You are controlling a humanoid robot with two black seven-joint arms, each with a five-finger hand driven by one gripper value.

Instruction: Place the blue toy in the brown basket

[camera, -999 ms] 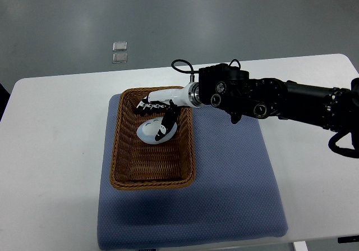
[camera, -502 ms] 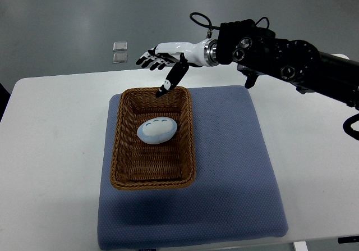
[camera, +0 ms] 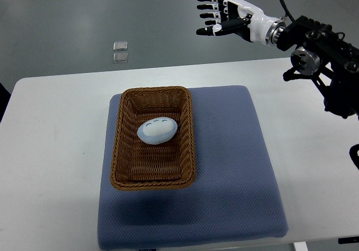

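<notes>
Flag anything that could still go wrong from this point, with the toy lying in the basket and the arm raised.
Little remains at risk. The blue toy lies loose in the brown basket, so a knock to the basket might roll it. The right hand hangs open, raised beyond the table's far edge, well away from the basket; a careless return sweep could clip the rim. The blue mat under the basket might slide.

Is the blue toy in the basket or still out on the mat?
In. The blue toy lies on the floor of the brown basket, inside its rim. The right hand is open, away from it.
</notes>
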